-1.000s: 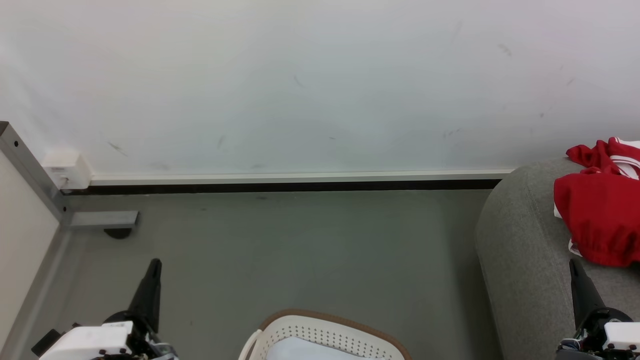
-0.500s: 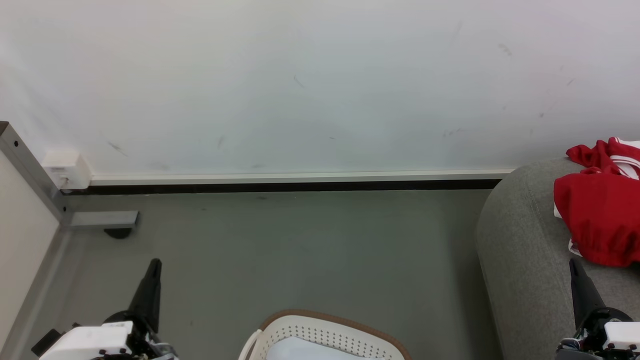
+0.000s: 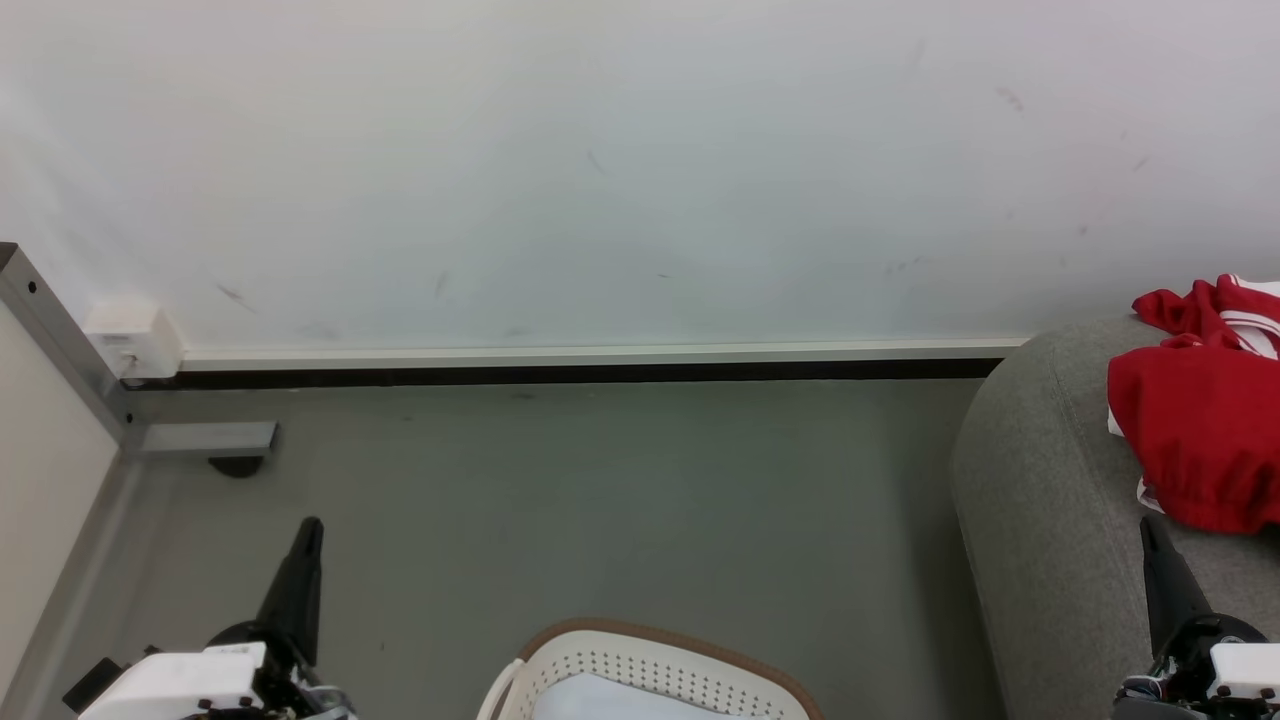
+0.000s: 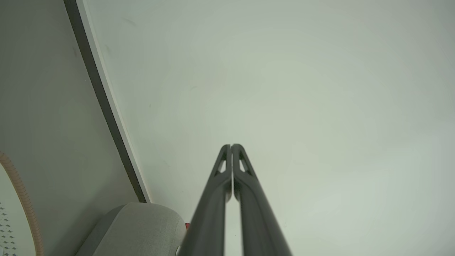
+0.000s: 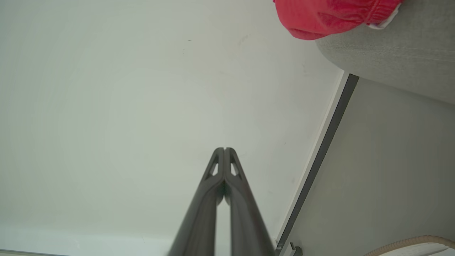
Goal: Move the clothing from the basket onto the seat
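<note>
At the right edge of the head view, the bright red, white-banded sports clothing is lying crumpled on the large light grey fabric seat — soft, light and limp, probably best pinched at a raised fold. Bottom centre, the oval white perforated basket is sitting on smooth grey floor beneath a scuffed white wall. The left gripper and right gripper are hanging with fingers pressed together — empty.

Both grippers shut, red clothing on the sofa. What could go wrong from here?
1. The clothing lies in a loose heap near the rounded end of the seat; it might slide off.
2. The basket is cut off at the head view's bottom edge; a garment left in the hidden part could be missed.
3. The right gripper sits just below the clothing; a careless move might drag it.
</note>
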You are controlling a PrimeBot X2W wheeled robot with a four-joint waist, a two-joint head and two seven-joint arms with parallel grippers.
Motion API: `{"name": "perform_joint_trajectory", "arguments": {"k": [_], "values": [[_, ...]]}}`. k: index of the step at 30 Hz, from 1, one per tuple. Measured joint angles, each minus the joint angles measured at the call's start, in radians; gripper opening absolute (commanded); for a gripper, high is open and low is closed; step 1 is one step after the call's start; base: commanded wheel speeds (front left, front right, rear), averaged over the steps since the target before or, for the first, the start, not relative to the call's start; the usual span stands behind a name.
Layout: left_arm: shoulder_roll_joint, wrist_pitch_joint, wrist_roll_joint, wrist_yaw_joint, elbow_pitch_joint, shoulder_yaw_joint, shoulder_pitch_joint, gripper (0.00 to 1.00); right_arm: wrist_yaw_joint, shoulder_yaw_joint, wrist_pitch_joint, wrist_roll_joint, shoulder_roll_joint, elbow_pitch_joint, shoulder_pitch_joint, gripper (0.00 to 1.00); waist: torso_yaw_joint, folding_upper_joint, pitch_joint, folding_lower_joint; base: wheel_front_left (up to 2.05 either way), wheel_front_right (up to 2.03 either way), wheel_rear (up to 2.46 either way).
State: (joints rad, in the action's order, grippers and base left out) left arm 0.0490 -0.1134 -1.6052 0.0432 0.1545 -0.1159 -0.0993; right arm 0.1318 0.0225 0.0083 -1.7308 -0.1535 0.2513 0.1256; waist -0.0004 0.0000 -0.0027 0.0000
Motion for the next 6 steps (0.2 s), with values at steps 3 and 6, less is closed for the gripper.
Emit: {"name": "perform_joint_trajectory", "arguments": {"k": [3, 6], "values": [[0.000, 0.000, 0.000, 0.000, 0.000, 0.000, 0.000, 0.00, 0.000, 0.004, -0.001, -0.005, -0.003, -0.001, 0.000, 0.00, 0.000, 0.0000, 0.000, 0.0000, 0.00, 0.00, 0.00], [0.000, 0.000, 0.000, 0.000, 0.000, 0.000, 0.000, 0.00, 0.000, 0.008, -0.008, -0.012, -0.006, -0.002, 0.000, 0.00, 0.000, 0.0000, 0.000, 0.0000, 0.00, 0.00, 0.00]]}}
